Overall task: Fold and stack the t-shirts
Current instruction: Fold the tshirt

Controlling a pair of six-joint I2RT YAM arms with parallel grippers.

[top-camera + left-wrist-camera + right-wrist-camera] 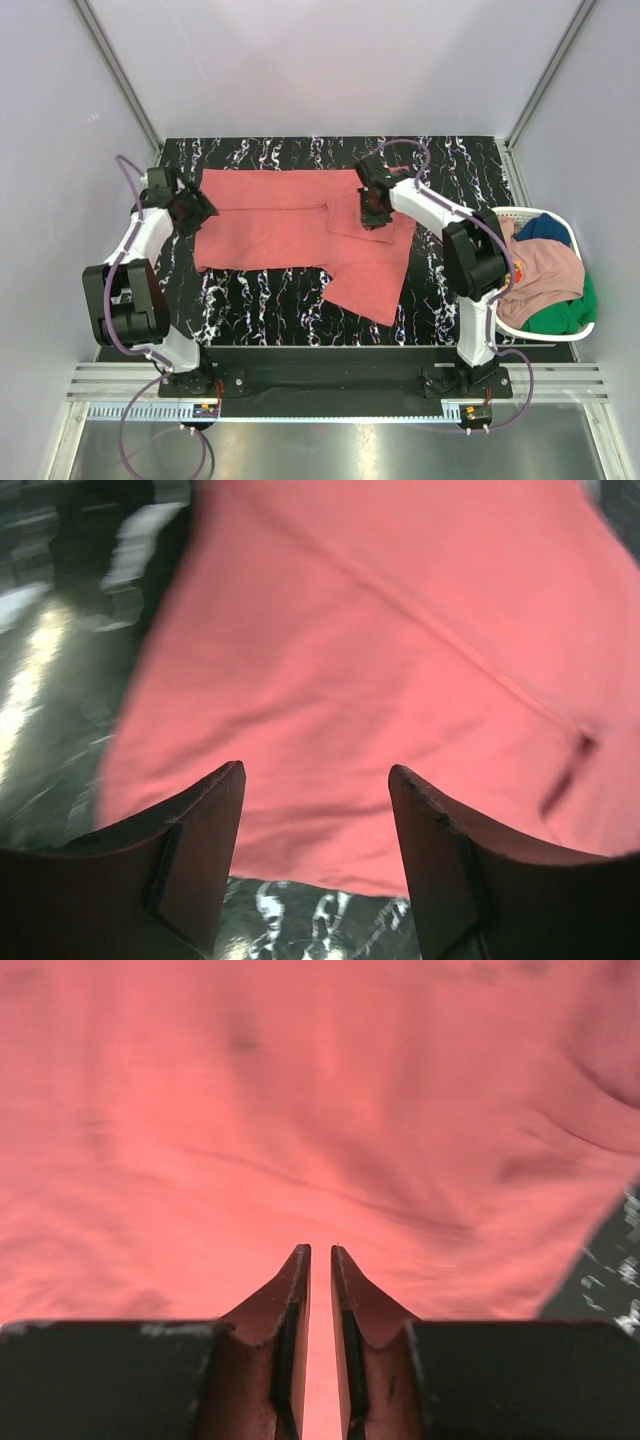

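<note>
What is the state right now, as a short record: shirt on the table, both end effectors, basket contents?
on table: coral-red t-shirt, partly folded, its far side folded in, its near sleeve still sticking out
left end effector: open, above the shirt's left edge, holding nothing
right end effector: jaws nearly together above the shirt's right half; cannot tell if cloth is pinched
basket: white, right of the table; holds pink t-shirt, dark blue t-shirt, green t-shirt, all crumpled
stack: none yet
</note>
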